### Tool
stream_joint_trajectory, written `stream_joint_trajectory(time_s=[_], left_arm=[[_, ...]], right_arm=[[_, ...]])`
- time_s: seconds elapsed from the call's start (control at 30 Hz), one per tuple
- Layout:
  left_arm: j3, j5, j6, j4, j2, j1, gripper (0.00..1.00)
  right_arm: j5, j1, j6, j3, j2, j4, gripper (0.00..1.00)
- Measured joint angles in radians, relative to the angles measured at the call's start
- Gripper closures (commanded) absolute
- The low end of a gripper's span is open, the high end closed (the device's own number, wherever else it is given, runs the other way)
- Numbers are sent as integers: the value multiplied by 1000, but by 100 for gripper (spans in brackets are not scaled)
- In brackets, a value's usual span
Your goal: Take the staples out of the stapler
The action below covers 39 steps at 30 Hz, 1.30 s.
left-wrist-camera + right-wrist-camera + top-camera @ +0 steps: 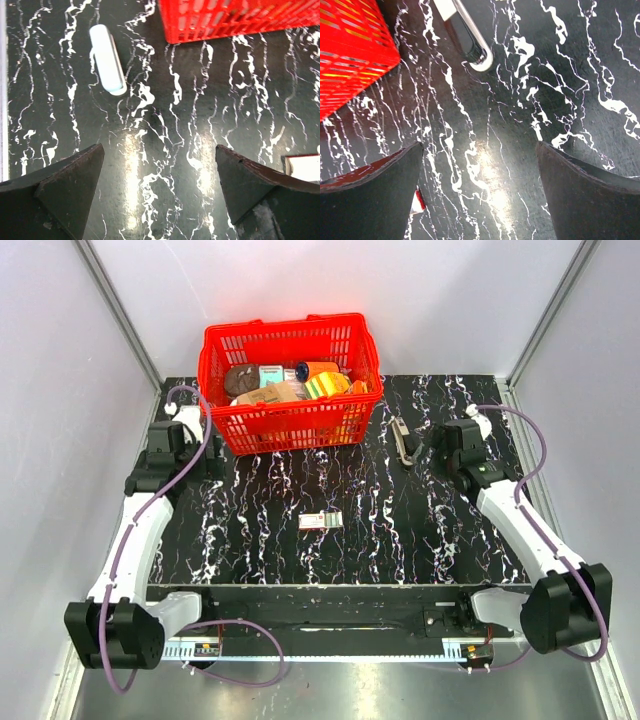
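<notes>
The stapler (pixel 403 441) is slim, grey metal with a dark body. It lies on the black marbled table right of the red basket. In the right wrist view its rounded end (pixel 468 41) lies ahead of my fingers. No separate staples bar shows beside it, so the staples are hidden. My right gripper (pixel 434 446) is open and empty just right of the stapler, its jaws wide apart over bare table (pixel 480 145). My left gripper (pixel 208 462) is open and empty near the basket's front left corner (pixel 159 150).
The red basket (pixel 290 423) full of goods stands at the back. It also shows in the left wrist view (pixel 235 20) and the right wrist view (pixel 350 55). A small printed box (pixel 321 521) lies mid-table. A white round-ended oblong (pixel 107 59), which I cannot identify, lies ahead of my left fingers.
</notes>
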Motion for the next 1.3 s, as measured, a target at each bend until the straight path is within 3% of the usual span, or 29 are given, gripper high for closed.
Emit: stream_joint_trajectory(time_s=[0.27,0.63,0.87,1.3], left_arm=[[-59,-84,-32,129,83,63,1],[-49,-152,-81,260,393,130,1],[15,-156,-90,288,510,151,1],[109,-156,-118,312,660,153,21]], right_arm=[[-9,0,-18,-71,17,34,1],[16,70,-36,-142,-43,106,1],[52,134,-39,-148,-46,172,1],[214,328,-77,-148,-25,232,9]])
